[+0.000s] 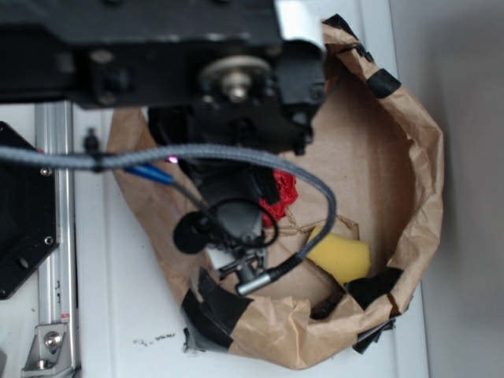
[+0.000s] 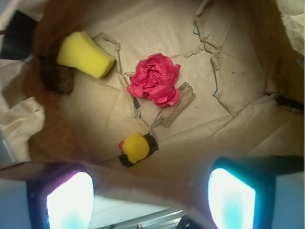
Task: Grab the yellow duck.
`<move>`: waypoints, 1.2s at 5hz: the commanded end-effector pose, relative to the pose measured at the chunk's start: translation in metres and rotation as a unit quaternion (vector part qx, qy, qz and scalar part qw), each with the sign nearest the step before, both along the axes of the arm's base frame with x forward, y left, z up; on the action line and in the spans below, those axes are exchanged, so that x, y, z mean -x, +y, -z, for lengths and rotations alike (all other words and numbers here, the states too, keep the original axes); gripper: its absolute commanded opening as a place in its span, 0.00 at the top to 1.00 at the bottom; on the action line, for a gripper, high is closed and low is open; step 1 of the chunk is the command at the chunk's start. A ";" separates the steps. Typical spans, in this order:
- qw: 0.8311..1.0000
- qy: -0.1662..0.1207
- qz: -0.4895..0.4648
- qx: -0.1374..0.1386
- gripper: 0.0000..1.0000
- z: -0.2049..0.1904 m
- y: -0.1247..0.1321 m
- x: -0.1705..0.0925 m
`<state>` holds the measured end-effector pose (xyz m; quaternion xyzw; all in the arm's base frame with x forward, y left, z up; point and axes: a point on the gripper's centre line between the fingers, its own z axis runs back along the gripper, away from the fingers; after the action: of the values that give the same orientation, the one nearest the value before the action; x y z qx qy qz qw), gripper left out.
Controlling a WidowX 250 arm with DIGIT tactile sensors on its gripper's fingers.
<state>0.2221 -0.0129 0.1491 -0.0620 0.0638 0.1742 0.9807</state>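
In the wrist view the gripper (image 2: pixel 150 200) shows as two pale, glowing fingertips (image 2: pixel 70 202) at the bottom corners, spread wide apart with only bag paper, white table top and a metal rail showing between them. They hang above the inside of a brown paper bag (image 2: pixel 228 71), near its lower wall.

Closest to the fingers, just above the gap and a little toward the left fingertip, lies the yellow duck (image 2: pixel 136 147). It is a small, rounded, smooth toy of deep yellow with a small red-orange beak on its left side, and it rests against a strip of black tape (image 2: pixel 150 143) on a fold of the bag floor. No finger touches it.

Farther up, near the middle of the bag floor, sits a crumpled red paper ball (image 2: pixel 156 79), well apart from the duck. At the upper left lies a pale-yellow foam sponge block (image 2: pixel 85 54), larger than the duck, with a dark brown lump (image 2: pixel 57 78) just beside it.

In the exterior view the black arm (image 1: pixel 236 102) reaches down into the bag and hides the duck; the sponge block and a bit of the red ball show beside it. The bag stands on a white table (image 1: pixel 134 315).
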 end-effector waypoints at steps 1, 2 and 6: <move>0.996 0.061 0.025 -0.056 0.00 0.046 0.010 0.010; 0.996 0.059 0.006 -0.073 0.00 0.053 0.010 0.011; 0.991 0.104 -0.033 -0.082 0.00 0.072 0.009 0.000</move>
<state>0.2185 -0.0085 0.0671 0.0381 0.1753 0.2175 0.9594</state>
